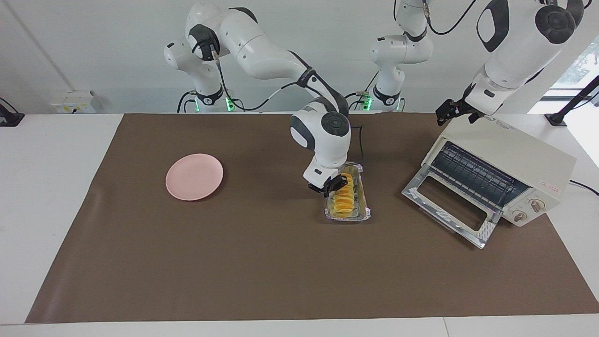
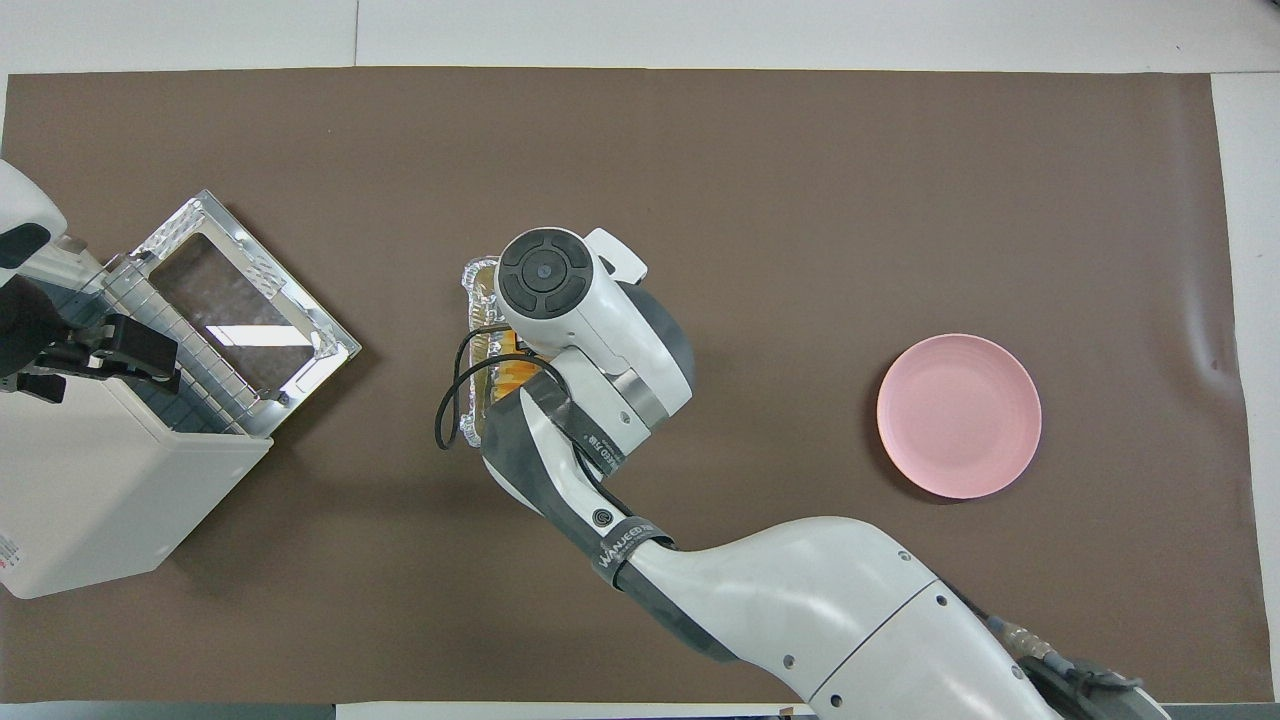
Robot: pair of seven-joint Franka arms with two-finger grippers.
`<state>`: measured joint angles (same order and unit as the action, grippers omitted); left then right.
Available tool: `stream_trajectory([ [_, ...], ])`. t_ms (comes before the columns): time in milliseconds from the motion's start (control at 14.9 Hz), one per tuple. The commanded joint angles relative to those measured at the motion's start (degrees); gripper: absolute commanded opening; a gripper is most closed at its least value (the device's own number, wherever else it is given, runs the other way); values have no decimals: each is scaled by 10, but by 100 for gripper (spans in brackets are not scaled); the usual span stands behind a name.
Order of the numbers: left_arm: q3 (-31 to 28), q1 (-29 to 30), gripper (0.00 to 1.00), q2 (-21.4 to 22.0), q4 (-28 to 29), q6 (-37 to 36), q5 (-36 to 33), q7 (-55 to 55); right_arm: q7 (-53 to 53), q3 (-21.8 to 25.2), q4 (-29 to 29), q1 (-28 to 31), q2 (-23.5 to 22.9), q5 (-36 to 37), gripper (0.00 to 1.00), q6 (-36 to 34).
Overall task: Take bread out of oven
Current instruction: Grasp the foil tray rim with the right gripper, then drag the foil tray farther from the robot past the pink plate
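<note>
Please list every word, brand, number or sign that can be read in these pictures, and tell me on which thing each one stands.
"WANJEED": on the dark band around the right arm; smaller characters beside it are too small to read.
Red logo: on the oven, above the knobs; too small to read.
Grey print: on the oven's top, under the left gripper; blurred.

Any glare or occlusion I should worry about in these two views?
Overhead view: bright glare on the oven door glass; the right arm's wrist hides most of the bread. Facing view: soft shadows, bread visible in its foil tray.
</note>
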<state>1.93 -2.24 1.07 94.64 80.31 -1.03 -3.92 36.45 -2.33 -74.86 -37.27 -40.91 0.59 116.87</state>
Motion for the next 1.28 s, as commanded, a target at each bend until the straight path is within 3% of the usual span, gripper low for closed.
stream_trajectory([
  [0,0,3,100,10,5,-4,1,2,3,0,-2,11,10,-14,0,-6],
  [134,0,3,100,10,5,-4,1,2,-1,0,8,42,21,-40,0,-44],
  [336,0,3,100,10,5,-4,1,2,-27,0,94,104,23,-43,0,-121],
  [739,0,3,100,10,5,-4,1,2,-194,0,107,245,18,-67,0,-122],
  [1209,0,3,100,10,5,-4,1,2,-346,4,107,337,-20,-47,0,-94],
])
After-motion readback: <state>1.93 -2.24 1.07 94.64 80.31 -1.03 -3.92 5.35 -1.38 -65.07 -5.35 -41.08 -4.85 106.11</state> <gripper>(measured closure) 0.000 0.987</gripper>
